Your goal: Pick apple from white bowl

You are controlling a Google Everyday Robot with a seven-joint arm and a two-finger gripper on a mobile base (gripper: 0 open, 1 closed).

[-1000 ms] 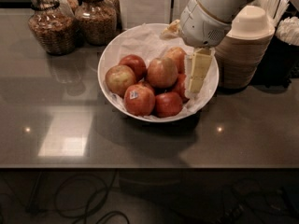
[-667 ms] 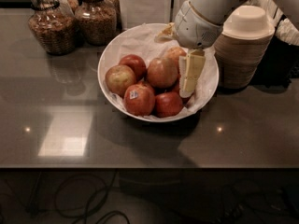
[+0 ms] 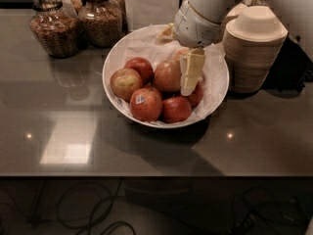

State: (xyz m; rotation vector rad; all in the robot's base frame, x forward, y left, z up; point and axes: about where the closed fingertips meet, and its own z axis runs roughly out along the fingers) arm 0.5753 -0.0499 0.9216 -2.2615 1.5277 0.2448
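Note:
The white bowl [image 3: 109,65], wide and lined with crumpled white paper, stands at the middle back of the dark counter. It holds several apples. The apple [image 3: 166,76], the largest, dull red-orange with yellowish patches, lies in the bowl's middle. A red apple with a small sticker [image 3: 145,104] lies in front of it, and a smaller yellow-green and red apple [image 3: 125,82] lies to its left. My gripper [image 3: 190,77] reaches down into the bowl from the upper right. Its pale tip hangs against the apple's right side and hides that side.
A tall stack of small beige paper bowls [image 3: 254,48] stands right of the white bowl, close to my arm. Two glass jars [image 3: 54,28] [image 3: 101,16] stand at the back left. A white box [image 3: 150,4] stands behind the bowl. The counter's front edge runs across the lower third of the view.
My gripper has moved a little left and lower in the bowl, closer against the large apple. The apples and the bowl have not moved.

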